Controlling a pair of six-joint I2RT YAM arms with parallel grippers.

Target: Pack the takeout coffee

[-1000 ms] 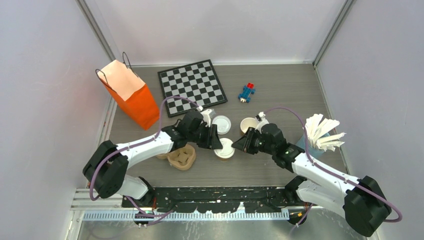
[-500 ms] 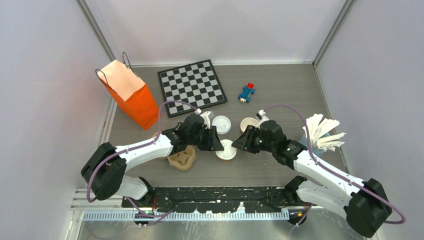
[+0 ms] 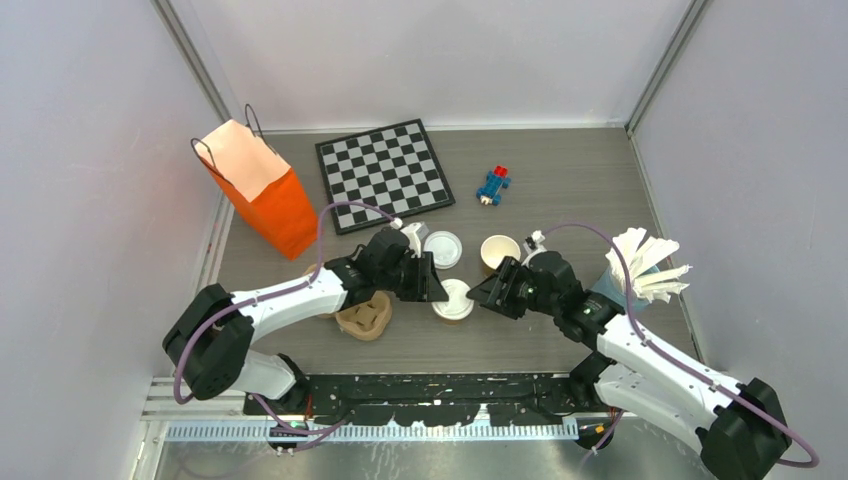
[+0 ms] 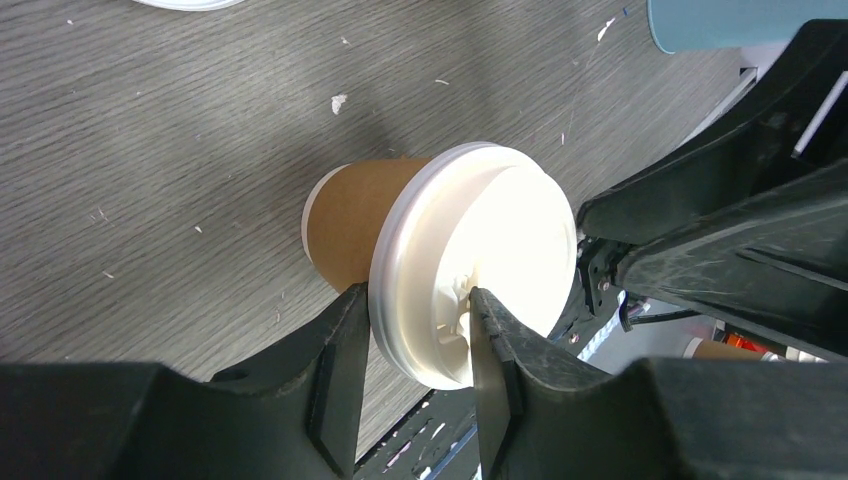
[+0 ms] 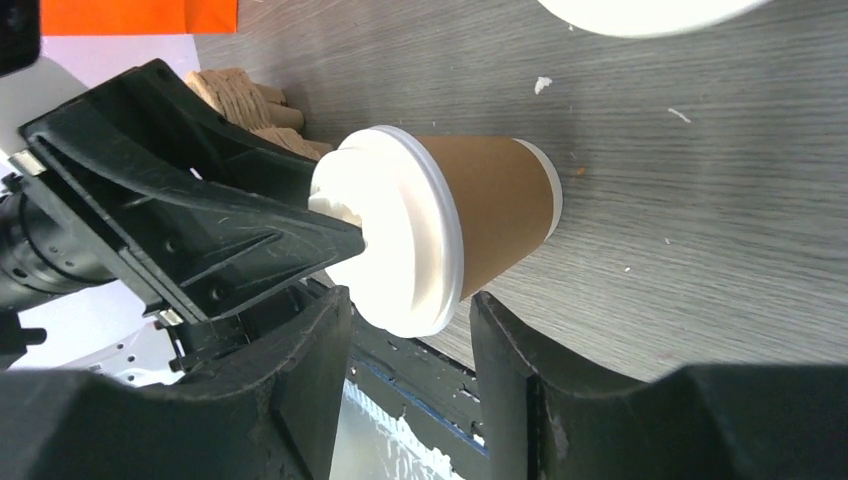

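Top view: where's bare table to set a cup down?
Free: back right, between blue toy and right wall; near strip in front of the lidded cup. Crowded: centre, around it, open cup, loose lid, pulp tray.

The grey table point(image 3: 560, 170) holds an orange bag point(image 3: 262, 195) far left, a chessboard point(image 3: 384, 173) beside it. A lidded cup point(image 3: 453, 300) and pulp tray point(image 3: 364, 317) sit nearer.

Lidded kraft cup point(image 5: 495, 215) just ahead of the right gripper point(image 5: 410, 300), centred between its spread jaws, left gripper point(image 5: 335, 238) tip touching the lid point(image 5: 400, 240)
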